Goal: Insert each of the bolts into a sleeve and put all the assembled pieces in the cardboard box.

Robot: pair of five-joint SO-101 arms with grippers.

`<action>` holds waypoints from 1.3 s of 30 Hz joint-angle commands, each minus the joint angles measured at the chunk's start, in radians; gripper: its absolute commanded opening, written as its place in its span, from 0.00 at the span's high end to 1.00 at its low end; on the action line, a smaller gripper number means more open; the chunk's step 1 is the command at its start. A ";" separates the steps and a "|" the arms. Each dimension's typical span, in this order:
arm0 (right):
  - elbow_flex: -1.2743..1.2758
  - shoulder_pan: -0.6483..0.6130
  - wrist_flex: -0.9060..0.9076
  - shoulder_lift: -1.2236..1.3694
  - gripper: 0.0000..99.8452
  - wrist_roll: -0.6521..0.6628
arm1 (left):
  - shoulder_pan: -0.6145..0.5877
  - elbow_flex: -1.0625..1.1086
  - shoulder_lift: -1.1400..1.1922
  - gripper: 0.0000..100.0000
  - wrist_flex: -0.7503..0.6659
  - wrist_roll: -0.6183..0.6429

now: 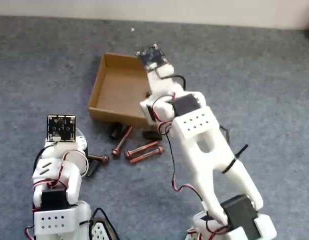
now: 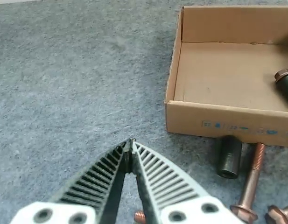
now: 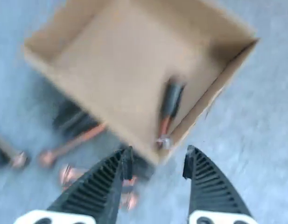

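The cardboard box (image 1: 110, 87) lies open on the grey carpet. Inside it lies one assembled piece (image 3: 171, 103), a copper bolt in a dark sleeve, also seen at the box's edge in the left wrist view (image 2: 285, 85). My right gripper (image 3: 158, 151) hangs open above the box's near corner with nothing between its fingers. In front of the box lie loose copper bolts (image 1: 144, 148) and dark sleeves (image 1: 115, 131). My left gripper (image 2: 131, 145) is shut and empty, low over the carpet to the left of the box (image 2: 228, 70), with a sleeve (image 2: 229, 156) and a bolt (image 2: 250, 186) nearby.
The right arm (image 1: 204, 145) reaches diagonally past the right side of the loose parts toward the box. The left arm (image 1: 59, 170) sits folded at the front left. Another bolt (image 1: 98, 158) and a sleeve (image 1: 94, 168) lie close beside it. Open carpet spreads left and right of the box.
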 commanded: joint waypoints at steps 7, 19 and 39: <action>-0.036 -0.148 0.171 -0.036 0.83 0.058 | -0.013 -0.005 -0.010 0.99 0.000 -0.011; -0.163 -0.107 0.145 0.366 0.83 0.110 | -0.015 -0.002 -0.010 0.99 0.000 -0.011; -0.318 0.015 0.142 0.670 0.83 0.348 | -0.015 -0.001 -0.010 0.99 0.000 -0.011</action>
